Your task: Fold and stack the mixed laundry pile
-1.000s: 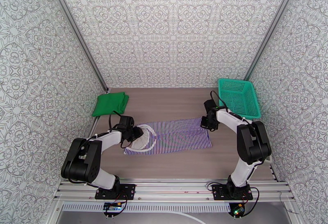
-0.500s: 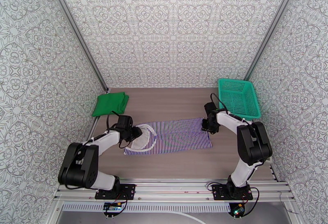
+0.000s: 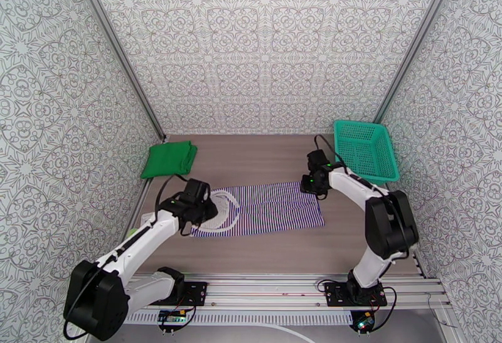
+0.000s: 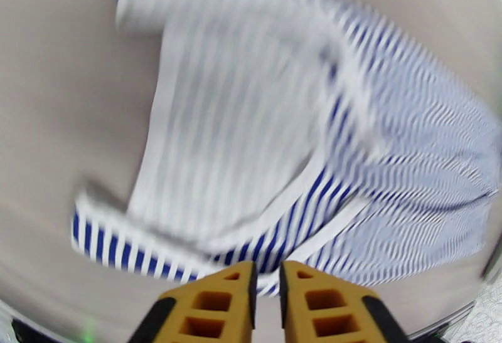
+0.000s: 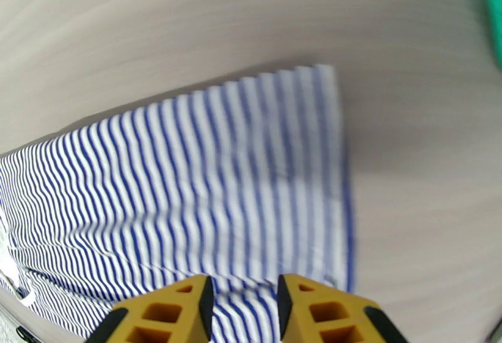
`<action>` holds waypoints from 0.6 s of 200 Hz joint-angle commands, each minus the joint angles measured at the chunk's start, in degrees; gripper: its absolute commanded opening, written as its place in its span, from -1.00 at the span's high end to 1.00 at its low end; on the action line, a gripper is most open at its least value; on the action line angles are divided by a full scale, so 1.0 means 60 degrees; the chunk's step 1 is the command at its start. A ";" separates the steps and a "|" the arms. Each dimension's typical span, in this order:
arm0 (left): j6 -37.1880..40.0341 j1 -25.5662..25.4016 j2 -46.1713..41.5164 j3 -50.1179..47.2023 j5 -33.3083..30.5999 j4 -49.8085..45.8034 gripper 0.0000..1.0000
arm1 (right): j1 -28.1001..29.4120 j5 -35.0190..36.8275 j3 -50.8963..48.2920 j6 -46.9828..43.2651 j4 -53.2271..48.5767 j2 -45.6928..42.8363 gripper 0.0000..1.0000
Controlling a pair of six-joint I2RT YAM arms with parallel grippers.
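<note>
Two things flank the striped top point(image 3: 276, 209): green T-shirt point(image 3: 168, 158), basket point(image 3: 367, 150)

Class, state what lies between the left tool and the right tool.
The purple-and-white striped sleeveless cloth top, spread flat; the top view shows it.

Top view high, looking down over table point(image 3: 270, 250); wrist views close above shared striped top point(image 3: 276, 209).

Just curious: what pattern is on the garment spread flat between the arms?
The top has thin purple-and-white stripes; the right wrist view shows them best.
</note>
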 commanded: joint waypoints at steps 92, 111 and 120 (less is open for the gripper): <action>-0.0797 0.1746 0.1794 -0.1614 -0.0324 0.2285 0.88 | 0.0091 -0.0123 0.0578 -0.0420 0.0208 0.0693 0.35; -0.0355 0.2273 0.2505 -0.1163 -0.0203 0.2802 0.89 | 0.0063 -0.0015 0.0630 -0.0361 0.0139 0.0711 0.35; -0.0095 0.2491 0.2931 -0.0786 -0.0145 0.2915 0.89 | 0.0015 0.0013 0.0672 -0.0327 0.0111 0.0758 0.34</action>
